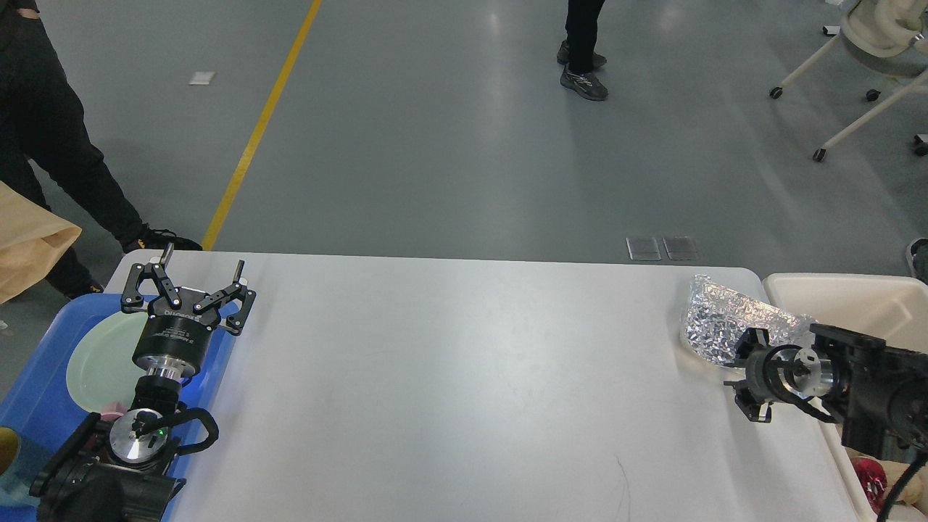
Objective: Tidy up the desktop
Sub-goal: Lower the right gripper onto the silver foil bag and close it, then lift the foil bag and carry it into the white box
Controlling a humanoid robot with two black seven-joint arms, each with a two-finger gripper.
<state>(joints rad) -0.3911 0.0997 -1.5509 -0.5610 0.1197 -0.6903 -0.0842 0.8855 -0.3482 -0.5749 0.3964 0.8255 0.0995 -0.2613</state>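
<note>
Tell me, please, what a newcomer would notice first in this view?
Probably the crumpled silver foil wrapper at the far right end of the white desktop, beside the cream bin. The right pincer sits just in front of the foil. On the left, the open left pincer is above a pale green plate in the blue tray.

Bright, even overhead light; soft floor (464,130) glare, sharp focus throughout.

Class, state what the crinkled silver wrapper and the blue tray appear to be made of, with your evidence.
Silver wrapper: probably metallised foil or film, glossy; its creases sparkle with many small reflections. Blue tray: likely moulded plastic, smooth with a slight sheen and even colour.
</note>
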